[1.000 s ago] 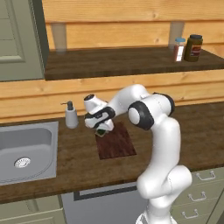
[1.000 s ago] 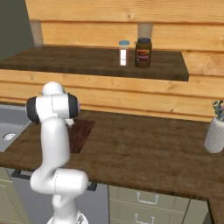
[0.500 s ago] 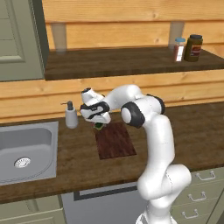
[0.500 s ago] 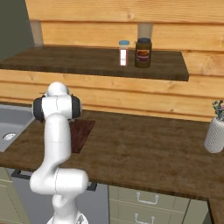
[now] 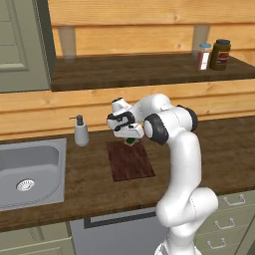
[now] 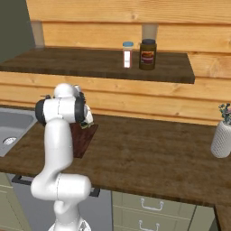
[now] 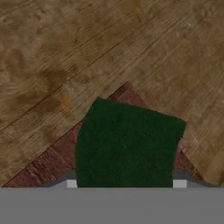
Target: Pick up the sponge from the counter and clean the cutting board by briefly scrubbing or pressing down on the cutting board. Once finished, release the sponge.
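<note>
over the last second the hand (image 5: pixel 130 139), gripping the sponge (image 7: pixel 127 146), swung back toward the cutting board's (image 5: pixel 130 162) far edge, suggesting scrubbing strokes are underway.

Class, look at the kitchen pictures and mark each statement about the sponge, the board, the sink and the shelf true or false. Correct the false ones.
1. The sponge is held in the pincer. True.
2. The sponge is over a corner of the cutting board. True.
3. The soap dispenser stands inside the sink. False: it stands on the counter, beside the sink.
4. Two jars stand on the shelf. True.
5. The cutting board lies in the sink. False: it lies on the counter.
</note>
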